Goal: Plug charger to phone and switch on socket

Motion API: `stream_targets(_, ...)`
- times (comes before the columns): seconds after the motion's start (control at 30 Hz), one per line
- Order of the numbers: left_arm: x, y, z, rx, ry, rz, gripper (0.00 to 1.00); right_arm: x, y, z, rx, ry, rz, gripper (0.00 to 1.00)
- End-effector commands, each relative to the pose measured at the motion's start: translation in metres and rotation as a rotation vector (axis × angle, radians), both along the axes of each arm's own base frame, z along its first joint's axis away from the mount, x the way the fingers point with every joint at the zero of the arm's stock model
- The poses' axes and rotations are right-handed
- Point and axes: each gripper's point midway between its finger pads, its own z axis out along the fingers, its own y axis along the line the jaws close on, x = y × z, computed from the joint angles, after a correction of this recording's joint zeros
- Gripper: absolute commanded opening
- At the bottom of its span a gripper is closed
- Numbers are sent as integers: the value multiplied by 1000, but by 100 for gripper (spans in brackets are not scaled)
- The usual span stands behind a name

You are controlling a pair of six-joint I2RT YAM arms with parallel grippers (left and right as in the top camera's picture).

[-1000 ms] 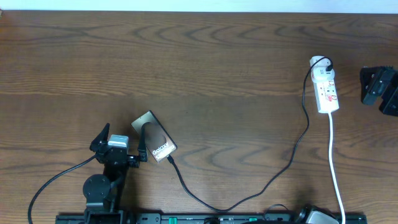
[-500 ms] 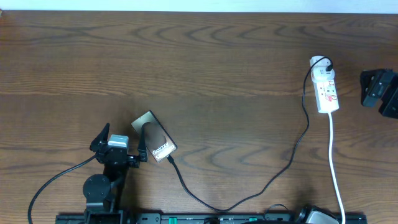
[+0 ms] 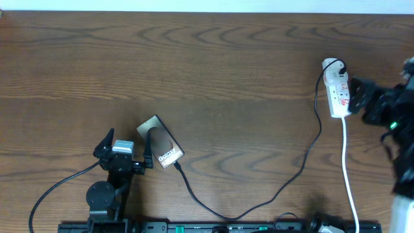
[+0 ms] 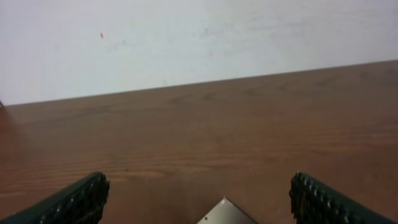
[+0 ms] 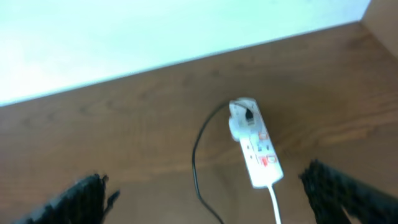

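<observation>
The phone [image 3: 160, 143] lies flat at the front left, "Galaxy" end toward me. One corner shows in the left wrist view [image 4: 225, 214]. The charger [image 3: 309, 150] runs as a thin black cable from the socket [image 3: 338, 89] to the phone's near end, where its tip [image 3: 176, 166] touches the phone. My left gripper [image 3: 125, 140] is open and empty just left of the phone; in its wrist view [image 4: 199, 184] the jaws stand wide apart. My right gripper [image 3: 363, 97] is blurred, open and empty, just right of the socket. In the right wrist view [image 5: 204, 177] the socket [image 5: 258, 146] lies ahead between the fingers.
The socket's white cord [image 3: 349, 175] runs toward the table's front edge. A black plug [image 3: 339, 65] sits in the socket's far end. The left arm's black cable [image 3: 55, 188] loops at the front left. A pale wall rises behind the table's far edge [image 5: 186, 59].
My right arm has swung in from the right edge to just beside the socket. The left arm, phone and cable have not moved.
</observation>
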Motion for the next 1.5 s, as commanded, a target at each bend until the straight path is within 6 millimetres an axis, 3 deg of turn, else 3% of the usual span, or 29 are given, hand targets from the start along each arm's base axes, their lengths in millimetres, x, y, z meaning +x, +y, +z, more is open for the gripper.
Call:
stream_targets(0.0,-1,-1,-15,9,45,-8,93,-10,10,-35,1,-32,11,99)
stream_targets(0.3,-1,-1,-15,9,45,-8,93,-16,35,-109,-58,-231,89,99)
stream_targets(0.8,-1,-1,-15,9,45,-8,93,-37,47,-185,-121,-415,80,99)
stream_targets(1.0,-1,-1,-15,9,45,-8,93,-48,40,-177,-149,-451,9,99)
stream_targets(1.1,-1,-1,-15,9,45,-8,93,-48,45,-186,-142,-413,27,99)
stream_targets(1.47,-1,-1,-15,9,45,-8,93,-48,50,-185,-137,-418,45,99)
